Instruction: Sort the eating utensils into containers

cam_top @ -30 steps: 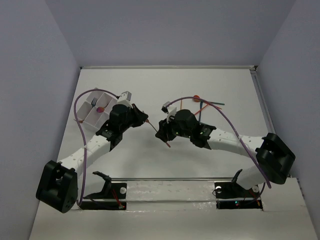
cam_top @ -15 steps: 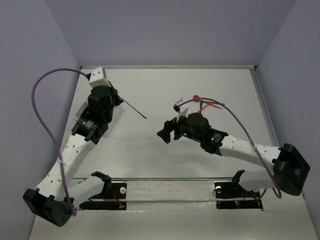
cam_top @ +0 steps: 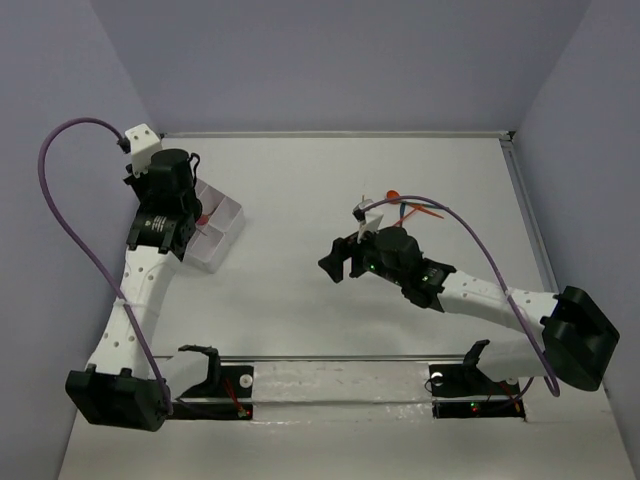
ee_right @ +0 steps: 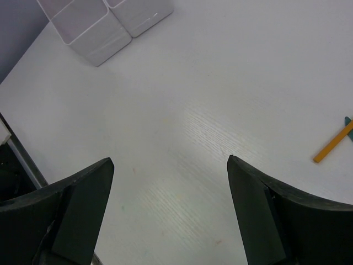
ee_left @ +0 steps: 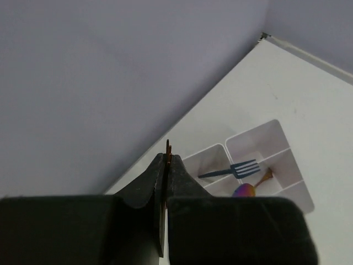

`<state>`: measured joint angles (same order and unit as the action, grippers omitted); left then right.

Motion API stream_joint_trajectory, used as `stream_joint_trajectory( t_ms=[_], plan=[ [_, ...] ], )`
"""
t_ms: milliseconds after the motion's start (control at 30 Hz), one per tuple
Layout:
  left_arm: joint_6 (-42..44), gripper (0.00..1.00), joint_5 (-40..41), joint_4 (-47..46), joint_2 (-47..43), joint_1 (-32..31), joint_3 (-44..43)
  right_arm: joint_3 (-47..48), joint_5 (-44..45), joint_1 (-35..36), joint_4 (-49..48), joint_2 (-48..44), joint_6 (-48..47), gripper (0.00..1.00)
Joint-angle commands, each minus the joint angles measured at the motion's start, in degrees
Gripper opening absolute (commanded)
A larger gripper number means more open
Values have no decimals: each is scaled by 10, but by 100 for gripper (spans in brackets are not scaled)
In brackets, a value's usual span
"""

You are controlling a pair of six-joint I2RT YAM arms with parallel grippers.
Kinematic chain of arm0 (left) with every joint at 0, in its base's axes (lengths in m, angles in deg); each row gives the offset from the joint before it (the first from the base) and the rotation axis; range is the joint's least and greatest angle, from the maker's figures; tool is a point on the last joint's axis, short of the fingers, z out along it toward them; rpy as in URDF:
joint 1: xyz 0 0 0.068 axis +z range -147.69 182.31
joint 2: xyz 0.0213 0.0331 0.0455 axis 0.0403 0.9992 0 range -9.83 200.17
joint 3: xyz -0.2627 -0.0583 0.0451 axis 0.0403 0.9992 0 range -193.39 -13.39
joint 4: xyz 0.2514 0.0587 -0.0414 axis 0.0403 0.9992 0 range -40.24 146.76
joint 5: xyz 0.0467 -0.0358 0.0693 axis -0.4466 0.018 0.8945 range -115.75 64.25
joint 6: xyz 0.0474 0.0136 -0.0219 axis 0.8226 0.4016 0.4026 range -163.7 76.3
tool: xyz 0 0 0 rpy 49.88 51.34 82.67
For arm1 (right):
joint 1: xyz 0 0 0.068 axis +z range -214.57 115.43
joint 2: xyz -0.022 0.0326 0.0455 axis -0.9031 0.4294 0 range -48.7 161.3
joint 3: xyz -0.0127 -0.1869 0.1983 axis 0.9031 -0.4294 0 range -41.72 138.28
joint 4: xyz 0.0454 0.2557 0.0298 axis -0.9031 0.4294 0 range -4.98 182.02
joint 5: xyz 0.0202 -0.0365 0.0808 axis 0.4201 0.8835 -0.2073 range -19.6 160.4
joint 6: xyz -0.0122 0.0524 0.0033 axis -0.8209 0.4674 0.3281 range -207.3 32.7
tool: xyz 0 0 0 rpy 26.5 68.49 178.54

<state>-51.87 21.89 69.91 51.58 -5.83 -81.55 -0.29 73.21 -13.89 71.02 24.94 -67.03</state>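
Jaws on left gripper (ee_left: 167, 161) were clenched on a thin copper stick (ee_left: 167, 144) near the tray (ee_left: 259, 141) at top view's upper left; right gripper (ee_right: 170, 161) gaped empty; loose utensils (cam_top: 412, 210) right of centre looked light, stiff, slick; mid-shaft seemed the safest pinch.

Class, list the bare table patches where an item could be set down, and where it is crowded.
Free: the wide middle between the tray and the right end effector; the far strip along the back wall. Crowded: the tray's corner under the left arm; the loose utensils.
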Motion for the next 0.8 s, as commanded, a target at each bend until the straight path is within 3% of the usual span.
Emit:
stream_joint_trajectory(
  t_ms=[0, 167, 400, 767],
  plan=[
    [39, 6, 95, -53, 38, 22, -44, -5, 2, -8, -38, -5, 10, 89],
    [75, 6, 104, -94, 84, 65, -67, -6, -3, -8, -40, -2, 11, 89],
    [130, 6, 137, -162, 144, 70, -104, -9, -18, -8, -47, -3, 13, 88],
    [198, 6, 134, -340, 122, 70, -3, -7, -22, -13, -48, 2, 11, 88]
  ],
)
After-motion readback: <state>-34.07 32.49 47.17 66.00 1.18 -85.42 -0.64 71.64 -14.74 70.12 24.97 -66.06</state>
